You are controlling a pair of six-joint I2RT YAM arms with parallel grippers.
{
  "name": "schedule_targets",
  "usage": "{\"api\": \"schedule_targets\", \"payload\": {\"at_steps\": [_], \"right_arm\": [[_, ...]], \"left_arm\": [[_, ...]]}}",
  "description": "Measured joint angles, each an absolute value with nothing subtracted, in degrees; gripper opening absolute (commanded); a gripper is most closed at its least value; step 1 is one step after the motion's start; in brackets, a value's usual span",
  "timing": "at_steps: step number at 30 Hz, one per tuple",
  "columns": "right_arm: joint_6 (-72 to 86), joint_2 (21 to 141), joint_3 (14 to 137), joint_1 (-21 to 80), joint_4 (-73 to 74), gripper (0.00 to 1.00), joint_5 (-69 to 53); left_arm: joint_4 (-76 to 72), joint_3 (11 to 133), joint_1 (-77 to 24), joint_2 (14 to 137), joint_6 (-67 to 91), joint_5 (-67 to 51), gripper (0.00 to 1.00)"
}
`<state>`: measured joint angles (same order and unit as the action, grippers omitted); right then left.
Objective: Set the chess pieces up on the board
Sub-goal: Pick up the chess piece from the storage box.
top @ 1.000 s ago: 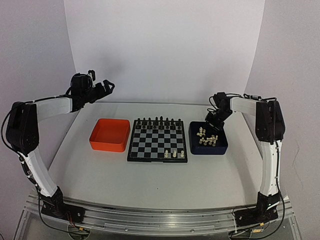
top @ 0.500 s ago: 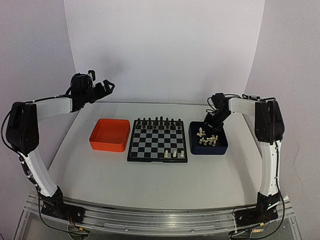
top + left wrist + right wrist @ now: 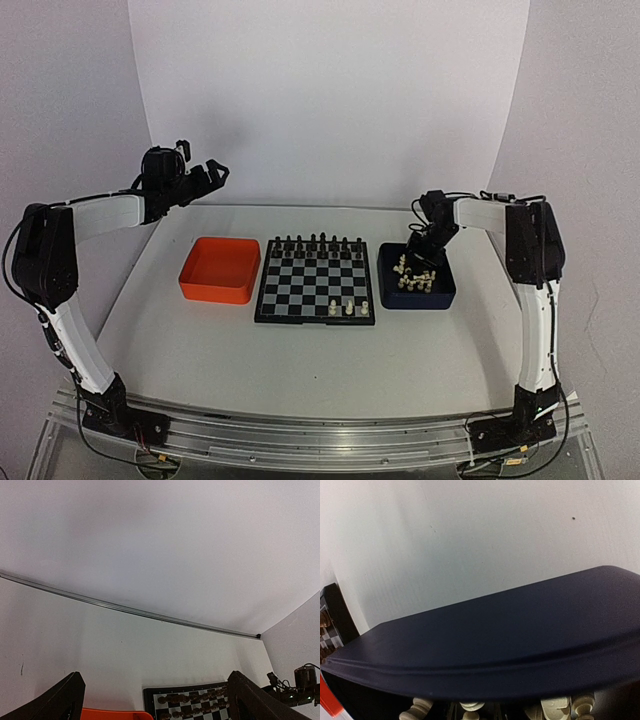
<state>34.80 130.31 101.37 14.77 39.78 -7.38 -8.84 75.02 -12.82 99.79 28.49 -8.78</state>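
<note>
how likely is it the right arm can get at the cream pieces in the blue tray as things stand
Probably yes: the right end effector sits low over the dark blue tray, close above the cream pieces, with nothing between. Whether it grips one already cannot be told.

Light: bright, soft, even | Shadows: faint, beside the orange tray and the board | Blur: the dark blue tray wall looks fuzzy (right wrist view, very close up)
</note>
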Motion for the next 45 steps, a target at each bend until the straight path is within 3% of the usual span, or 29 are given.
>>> {"api": "schedule_targets", "payload": {"at_steps": [36, 45], "right_arm": [[25.8, 132.4, 105.0, 18.1, 43.7, 0.18, 4.0], [24.4, 132.9, 105.8, 19.1, 44.3, 0.11, 7.3]], "left_arm": [[-8.3, 74.9, -12.8, 99.5, 28.5, -7.3, 1.00], [-7.5, 74.8, -12.8, 99.3, 28.5, -7.3, 1.00]]}}
